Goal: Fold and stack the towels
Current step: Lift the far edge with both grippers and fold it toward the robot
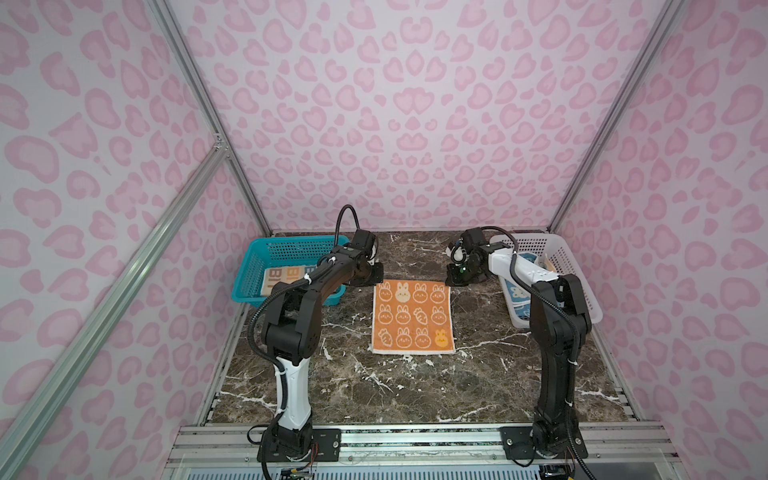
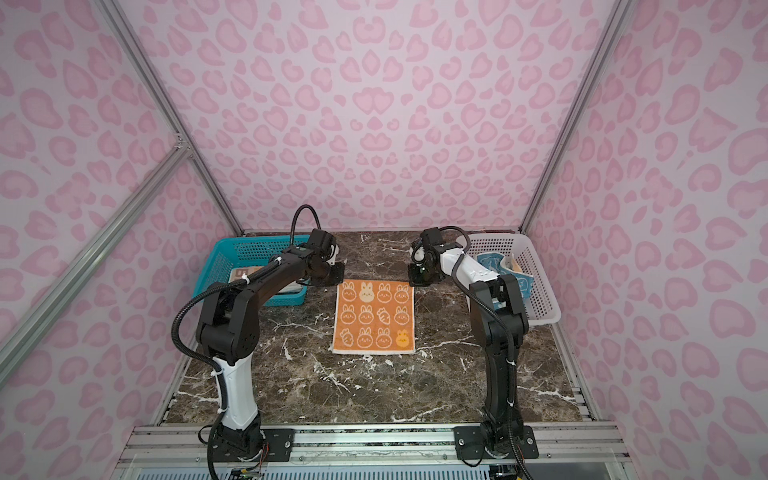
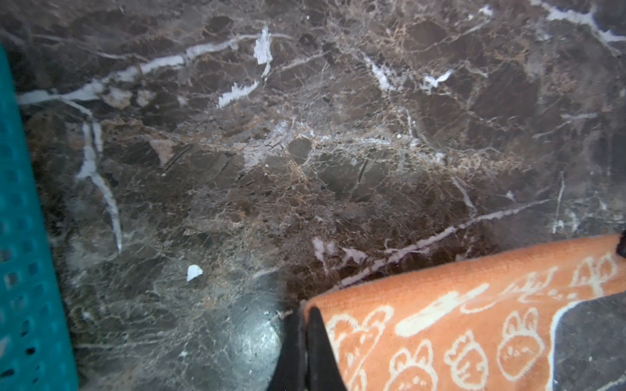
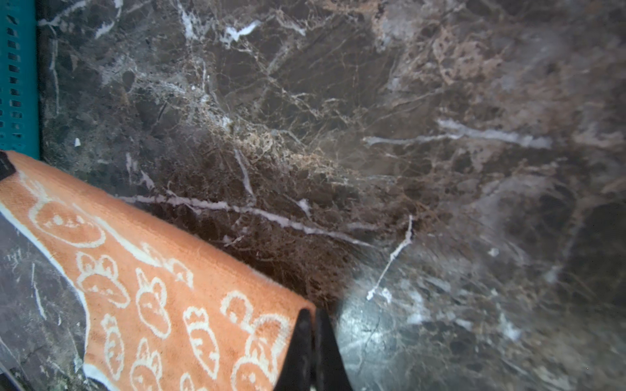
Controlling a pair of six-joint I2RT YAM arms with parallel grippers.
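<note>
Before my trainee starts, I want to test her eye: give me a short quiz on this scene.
1. True or false: the orange towel lies in a basket.
2. Which basket holds the cream lettered towel? A teal, B white, C neither.
3. What are the left gripper and right gripper shut on?
Key: 1 false, it lies on the table; 2 A, the teal basket; 3 the orange towel's far corners.

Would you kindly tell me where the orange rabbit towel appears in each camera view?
In a top view: orange towel flat, mid-picture.
In a top view: orange towel again mid-picture, slightly further left.
Left wrist: orange towel, a far corner pinched in that arm's jaws.
Right wrist: orange towel, the other far corner pinched likewise.
Shared landmark: teal basket.
</note>
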